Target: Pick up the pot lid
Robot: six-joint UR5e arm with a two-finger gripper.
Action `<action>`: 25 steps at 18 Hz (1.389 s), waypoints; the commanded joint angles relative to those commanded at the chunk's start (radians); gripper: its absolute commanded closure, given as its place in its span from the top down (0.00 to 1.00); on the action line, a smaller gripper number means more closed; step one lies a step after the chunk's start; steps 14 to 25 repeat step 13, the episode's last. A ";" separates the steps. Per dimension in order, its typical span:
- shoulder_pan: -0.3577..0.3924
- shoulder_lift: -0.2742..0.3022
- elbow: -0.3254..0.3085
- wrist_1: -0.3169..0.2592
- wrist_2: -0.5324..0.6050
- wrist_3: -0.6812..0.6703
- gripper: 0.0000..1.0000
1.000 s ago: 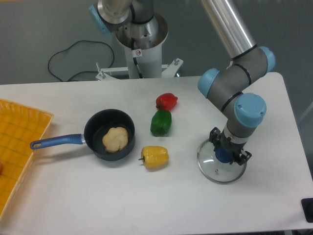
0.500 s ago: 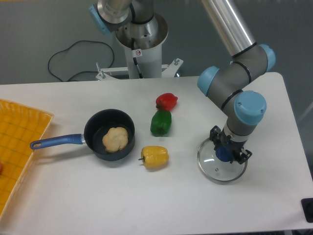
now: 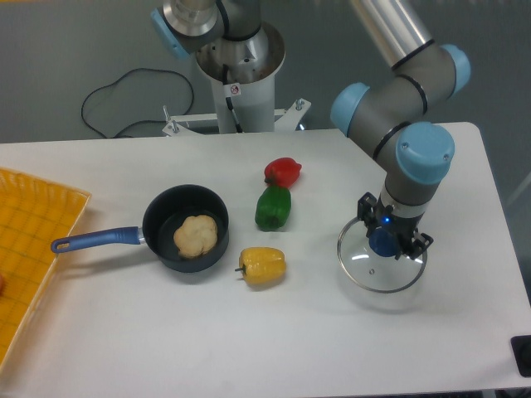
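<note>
At the right of the table, the gripper (image 3: 390,231) points down and is shut on the blue knob (image 3: 383,242) of the pot lid. The lid (image 3: 365,267) is clear glass with a thin metal rim, and it looks raised off the white tabletop, slightly tilted. The arm and gripper body cover the lid's far right part.
A black pan (image 3: 187,264) with a blue handle (image 3: 95,240) holds a tan round item (image 3: 196,236). Between pan and lid lie yellow (image 3: 262,265), green (image 3: 273,208) and red (image 3: 283,172) vegetables. An orange-yellow crate (image 3: 37,228) borders the left edge.
The gripper has risen from its lower position around the knob, and the lid has come up with it, now looking larger and shifted slightly up and right. The other objects are unmoved.
</note>
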 joint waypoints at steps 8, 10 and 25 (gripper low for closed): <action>0.003 0.054 0.025 -0.086 0.043 0.002 0.44; 0.012 0.061 0.032 -0.104 0.041 0.002 0.44; 0.014 0.065 0.045 -0.121 0.041 0.002 0.44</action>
